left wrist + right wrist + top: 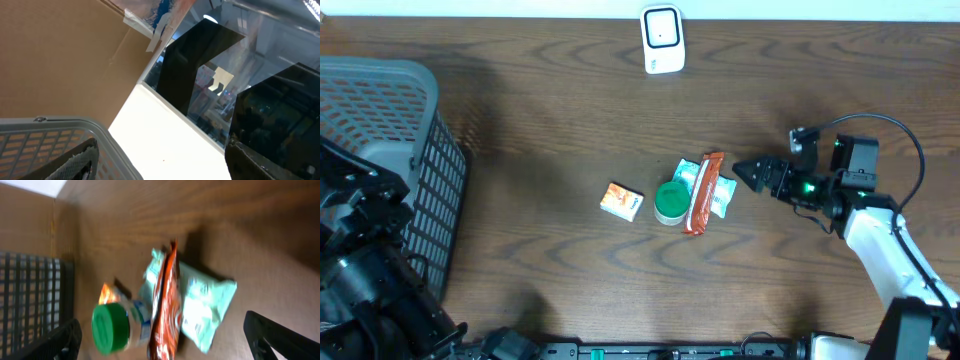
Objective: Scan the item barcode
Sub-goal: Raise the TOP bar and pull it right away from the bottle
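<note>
The dark wood table has the grey basket along its 9 o'clock edge. The left arm is bunched at 8 o'clock beside the basket. In its wrist view the left gripper has both fingers spread wide with nothing between them. The right arm reaches in from 4 o'clock. The right gripper points toward 9 o'clock, just beside the pile and not touching it. In its wrist view the fingers stand far apart at the lower corners, empty.

The white scanner stands at 12 o'clock, well apart from the goods, which lie clustered at the centre. The mint pouch is at the 3 o'clock end, nearest the right gripper. The orange packet lies across it, its length running 12 to 6. The green-lidded jar touches the packet's 9 o'clock side, and the small orange box sits just beyond, apart from the jar.

No barcode shows on any of them. The packet looks the likely pick, since it lies on top. It should be light, soft and crinkly, with slippery film and contents that may crush. A gentle pinch across the narrow middle or at a sealed end seems safest. Lifting it may drag the pouch along. The jar would be stiff and heavier, and its round side could slip from the fingers.
</note>
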You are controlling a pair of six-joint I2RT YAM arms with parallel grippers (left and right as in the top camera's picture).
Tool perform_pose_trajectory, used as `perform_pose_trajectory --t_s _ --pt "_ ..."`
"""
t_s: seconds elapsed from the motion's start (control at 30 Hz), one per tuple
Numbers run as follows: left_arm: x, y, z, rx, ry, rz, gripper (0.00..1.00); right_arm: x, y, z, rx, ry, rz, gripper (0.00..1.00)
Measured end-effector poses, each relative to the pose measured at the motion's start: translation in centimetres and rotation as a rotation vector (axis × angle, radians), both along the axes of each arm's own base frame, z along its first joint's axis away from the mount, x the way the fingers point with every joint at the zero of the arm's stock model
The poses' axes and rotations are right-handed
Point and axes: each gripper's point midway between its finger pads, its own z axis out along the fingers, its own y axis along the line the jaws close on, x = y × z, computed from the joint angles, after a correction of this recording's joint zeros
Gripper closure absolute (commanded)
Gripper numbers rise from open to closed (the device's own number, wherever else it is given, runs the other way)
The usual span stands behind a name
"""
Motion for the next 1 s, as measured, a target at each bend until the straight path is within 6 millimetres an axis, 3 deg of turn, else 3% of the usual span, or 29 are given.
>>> perform_pose_trajectory --t_s 0.4,0.53,0.73,0.87,1.0 --pt "1.6 -0.9 -0.5 0.024 0.042 0.0 0.19 2.8 2.7 -6.9 0.043 0.093 0.006 0.01" --pt "2.3 -1.4 -0.7 0.035 0.06 0.0 0.19 4.4 3.4 -6.7 0.068 0.086 0.024 0.02" --pt "3.4 -2.0 -1.1 0.05 0.087 0.0 0.19 5.4 5.0 -7.2 0.071 0.094 0.061 0.23" --pt "3.7 -2.1 -1.2 0.054 0.093 0.0 0.19 4.3 5.6 -7.9 0.063 0.15 0.081 0.39" --pt "3.7 -2.1 -1.1 0.052 0.09 0.0 0.19 2.9 5.6 -8.6 0.042 0.207 0.108 0.45"
